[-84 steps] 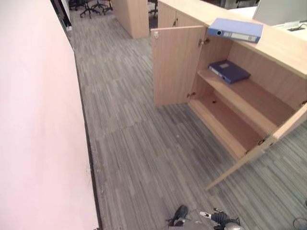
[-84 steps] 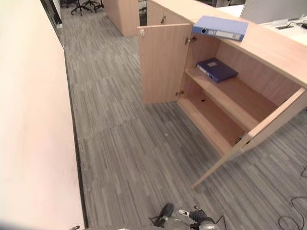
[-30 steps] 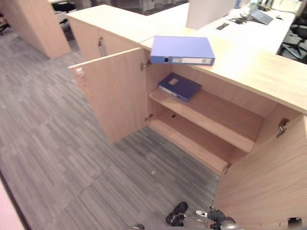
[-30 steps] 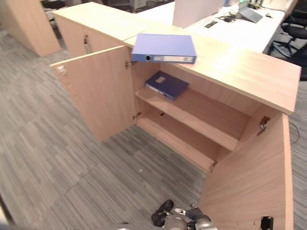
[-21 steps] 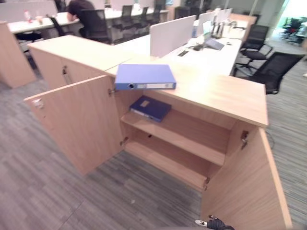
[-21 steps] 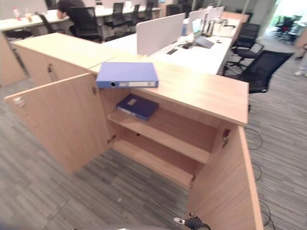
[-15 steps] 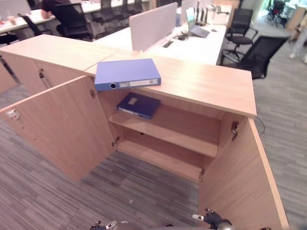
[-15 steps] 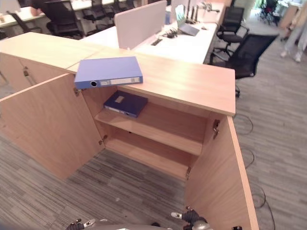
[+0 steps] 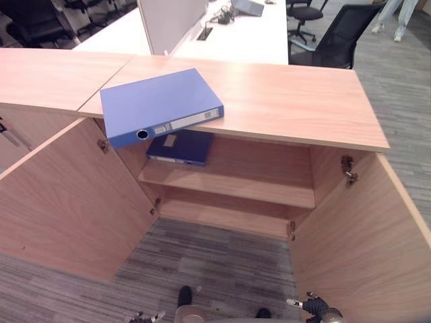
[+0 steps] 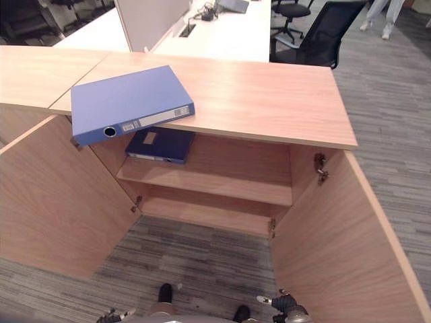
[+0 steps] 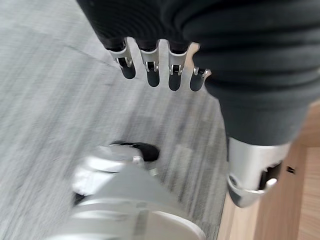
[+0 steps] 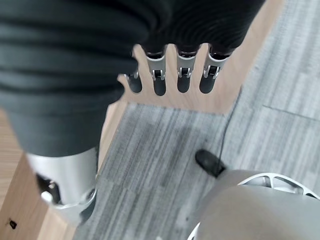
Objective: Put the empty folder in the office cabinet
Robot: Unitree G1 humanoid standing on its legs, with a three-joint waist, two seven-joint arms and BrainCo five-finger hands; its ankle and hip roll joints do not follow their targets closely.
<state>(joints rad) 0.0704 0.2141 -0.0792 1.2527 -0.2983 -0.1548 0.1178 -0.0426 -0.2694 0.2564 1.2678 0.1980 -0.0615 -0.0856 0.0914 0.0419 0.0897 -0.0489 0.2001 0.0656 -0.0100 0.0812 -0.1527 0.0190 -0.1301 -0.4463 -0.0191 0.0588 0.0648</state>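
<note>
My left hand (image 11: 160, 70) hangs over the carpet (image 9: 202, 269) with fingers straight and slack, holding nothing. Ahead the cabinet (image 9: 296, 111) stands with both doors swung wide, the left door (image 9: 60, 202) and the right door (image 9: 363, 242); one blue folder (image 9: 158, 104) lies flat on top, its spine corner jutting past the front edge, and a second, darker folder (image 9: 182, 148) sits on the upper shelf (image 9: 256, 185), partly hidden beneath the first. My right hand (image 12: 172, 70) dangles by the right door, equally loose and empty.

Folder (image 9: 158, 108) atop cabinet (image 9: 303, 101); binder (image 9: 178, 147) inside.
</note>
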